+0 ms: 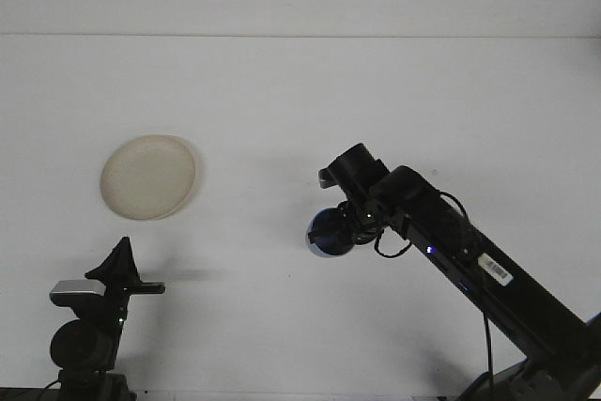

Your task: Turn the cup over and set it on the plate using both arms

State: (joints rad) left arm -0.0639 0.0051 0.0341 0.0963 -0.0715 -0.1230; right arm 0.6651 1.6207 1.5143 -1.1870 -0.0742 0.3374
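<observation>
A blue cup [327,235] hangs just above the white table near the middle, nearly upright, with my right gripper [340,228] shut on it. The right arm stretches in from the lower right corner. A round cream plate [148,177] lies flat at the left, well apart from the cup. My left gripper [120,265] rests low at the bottom left, below the plate, its dark fingers pointing up and pressed together with nothing in them.
The white table [376,100] ends at a far edge against a pale wall. The right arm's cables loop beside its wrist.
</observation>
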